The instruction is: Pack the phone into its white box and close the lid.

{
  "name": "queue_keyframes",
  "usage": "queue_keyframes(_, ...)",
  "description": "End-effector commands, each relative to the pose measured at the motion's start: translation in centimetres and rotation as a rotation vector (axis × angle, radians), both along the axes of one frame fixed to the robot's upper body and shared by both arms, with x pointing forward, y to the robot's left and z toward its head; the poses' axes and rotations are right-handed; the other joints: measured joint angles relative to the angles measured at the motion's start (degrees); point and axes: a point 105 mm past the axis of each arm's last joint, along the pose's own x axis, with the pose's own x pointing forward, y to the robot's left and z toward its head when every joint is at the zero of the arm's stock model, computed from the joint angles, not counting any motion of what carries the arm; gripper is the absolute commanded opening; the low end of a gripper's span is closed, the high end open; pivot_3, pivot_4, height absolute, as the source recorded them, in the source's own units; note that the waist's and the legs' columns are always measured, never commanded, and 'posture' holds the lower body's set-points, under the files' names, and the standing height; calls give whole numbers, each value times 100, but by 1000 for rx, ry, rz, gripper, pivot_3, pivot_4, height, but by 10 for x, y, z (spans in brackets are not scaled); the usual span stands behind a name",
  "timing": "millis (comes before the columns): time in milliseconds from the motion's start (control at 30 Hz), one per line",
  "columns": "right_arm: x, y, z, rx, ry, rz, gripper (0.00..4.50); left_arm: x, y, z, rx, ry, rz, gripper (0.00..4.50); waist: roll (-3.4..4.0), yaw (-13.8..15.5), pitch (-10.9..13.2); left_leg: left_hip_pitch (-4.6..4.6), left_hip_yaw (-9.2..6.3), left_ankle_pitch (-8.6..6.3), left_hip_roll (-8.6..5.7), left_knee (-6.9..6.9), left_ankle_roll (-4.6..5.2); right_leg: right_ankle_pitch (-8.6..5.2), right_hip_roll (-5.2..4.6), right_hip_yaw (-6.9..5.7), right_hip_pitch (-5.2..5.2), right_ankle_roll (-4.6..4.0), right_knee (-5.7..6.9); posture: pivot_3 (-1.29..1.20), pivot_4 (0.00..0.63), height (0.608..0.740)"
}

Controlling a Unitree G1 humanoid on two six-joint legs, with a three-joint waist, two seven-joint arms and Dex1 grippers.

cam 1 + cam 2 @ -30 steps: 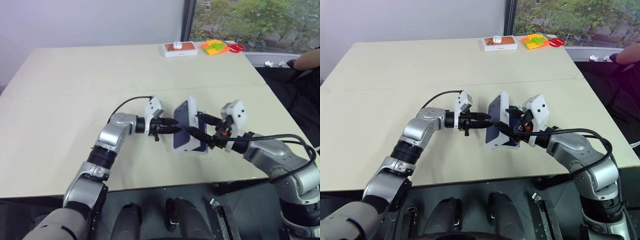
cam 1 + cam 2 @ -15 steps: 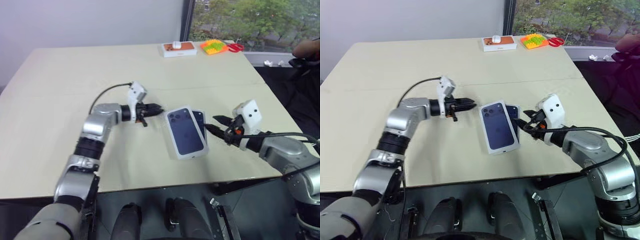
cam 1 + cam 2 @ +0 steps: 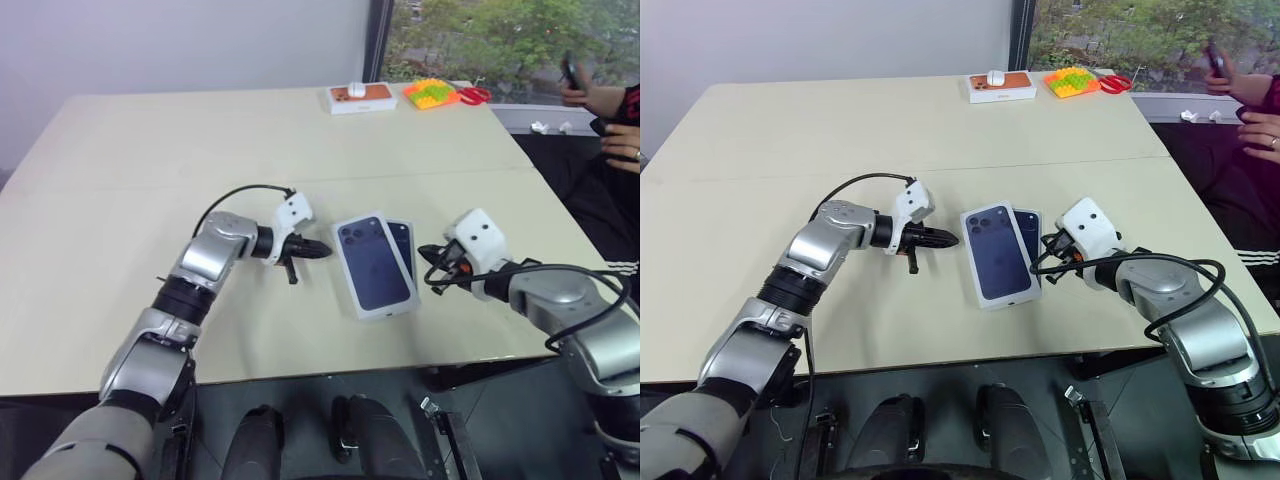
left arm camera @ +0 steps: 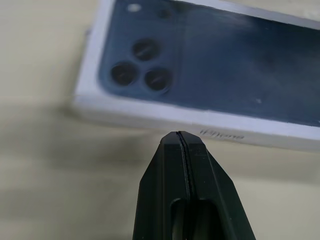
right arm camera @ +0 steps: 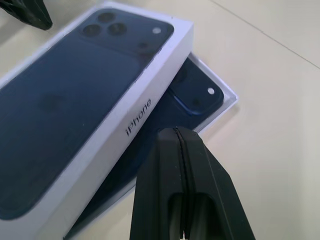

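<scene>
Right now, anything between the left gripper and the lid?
Nothing visible. The left gripper, shut, points at the long side wall of the lid across bare table. The lid lies askew over the white box, leaving the phone partly uncovered on the side toward the right gripper.

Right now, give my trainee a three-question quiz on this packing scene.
1. True or false: the lid sits squarely closed on the white box.
2. The left pincer is: A open, B shut on the lid, C shut and empty.
3. What dark thing lies in the white box, partly under the lid?

Key: 1 false, it lies askew, leaving the box partly uncovered. 2 C. 3 the phone.
</scene>
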Motion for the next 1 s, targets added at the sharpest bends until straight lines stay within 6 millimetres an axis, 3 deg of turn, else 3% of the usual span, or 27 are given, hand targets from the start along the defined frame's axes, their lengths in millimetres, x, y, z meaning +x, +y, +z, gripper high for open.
queue_keyframes(33, 6, 0, 10, -49, -45, -11, 22, 5, -12, 3, 24, -58, -23, 0, 0, 2, 0, 1, 0, 0, 0, 0, 0, 0, 0, 0, 0, 0, 1, 0, 150, 740)
queue_keyframes(300, 1, 12, 5, -80, -30, 40, 22, 9, -31, 10, -24, -100, -21, 0, 0, 13, 0, -3, -1, 0, 0, 0, 0, 0, -1, 0, -1, 1, 0, 0, 150, 740)
queue_keyframes(533, 0, 10, 3, -83, -25, 29, 22, 16, -51, 20, -118, -137, 42, 0, 0, 5, 0, -1, 0, 0, -1, 2, 0, 0, -2, 0, 0, 1, 0, 0, 150, 740)
queue_keyframes(1000, 2, 3, -1, -87, -26, -17, 22, 8, -63, 24, -162, -104, 13, 0, 0, 4, 0, -1, -1, 0, 0, 1, 0, 0, -1, -1, 0, 1, 2, 0, 150, 740)
